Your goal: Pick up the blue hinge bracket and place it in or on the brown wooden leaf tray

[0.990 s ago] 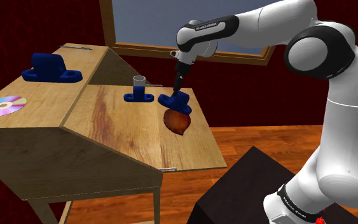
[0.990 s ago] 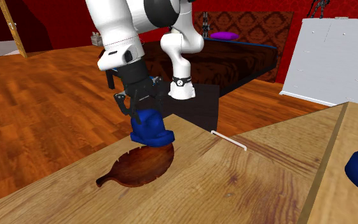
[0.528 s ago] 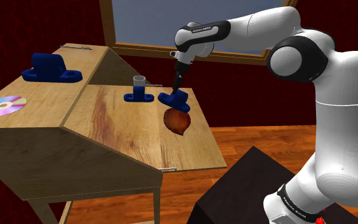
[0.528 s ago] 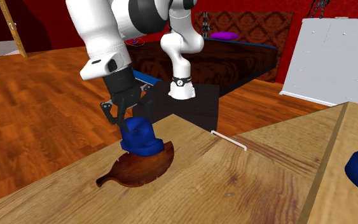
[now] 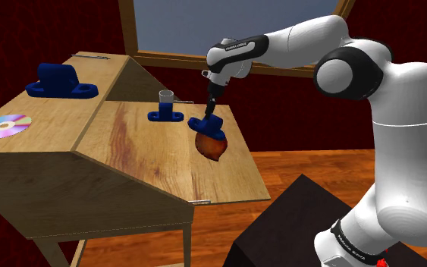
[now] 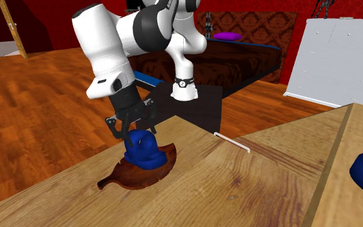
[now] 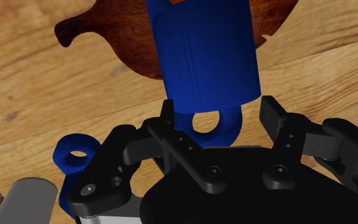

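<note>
The gripper (image 7: 217,109) is clasping the rigid, dark blue hinge bracket (image 7: 203,51) by its smooth barrel over the brown leaf tray (image 7: 110,38)

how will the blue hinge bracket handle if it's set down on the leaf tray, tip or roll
Likely stiff: the blue hinge bracket reads as one solid block. Its flat holed flange should stop it rolling. It might rock or slide a little, as it sits near the rim of the shallow leaf tray.

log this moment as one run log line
phase: placing | gripper: at blue hinge bracket | blue hinge bracket: on brown leaf tray
</note>
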`<state>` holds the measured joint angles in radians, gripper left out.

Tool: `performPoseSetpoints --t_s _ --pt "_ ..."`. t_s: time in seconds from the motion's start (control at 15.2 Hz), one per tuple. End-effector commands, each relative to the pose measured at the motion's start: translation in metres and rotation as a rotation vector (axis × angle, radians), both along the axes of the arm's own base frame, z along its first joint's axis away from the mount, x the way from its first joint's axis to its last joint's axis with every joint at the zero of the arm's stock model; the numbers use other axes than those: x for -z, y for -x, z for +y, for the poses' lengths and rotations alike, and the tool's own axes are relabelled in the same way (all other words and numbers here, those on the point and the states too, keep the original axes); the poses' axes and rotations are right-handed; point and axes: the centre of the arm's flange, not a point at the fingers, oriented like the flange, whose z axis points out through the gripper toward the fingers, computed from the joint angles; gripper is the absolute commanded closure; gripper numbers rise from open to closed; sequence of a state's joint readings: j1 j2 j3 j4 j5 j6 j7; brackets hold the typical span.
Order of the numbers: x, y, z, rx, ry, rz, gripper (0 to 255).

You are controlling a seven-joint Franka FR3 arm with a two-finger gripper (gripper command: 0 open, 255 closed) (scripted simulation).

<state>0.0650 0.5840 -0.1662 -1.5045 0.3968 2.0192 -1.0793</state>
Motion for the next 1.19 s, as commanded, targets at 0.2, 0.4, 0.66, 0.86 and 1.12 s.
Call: performPoseSetpoints --t_s 0.2,0.4,0.66,0.86,1.12 --pt "0.027 0.0 0.0 0.0 0.0 -0.002 255" --pt "0.043 0.0 0.0 0.0 0.0 -0.002 255" --pt "0.048 0.0 0.0 0.0 0.0 -0.002 255" --pt "0.048 0.0 0.0 0.0 0.0 -0.002 255" --pt "0.048 0.0 0.0 0.0 0.0 -0.002 0"
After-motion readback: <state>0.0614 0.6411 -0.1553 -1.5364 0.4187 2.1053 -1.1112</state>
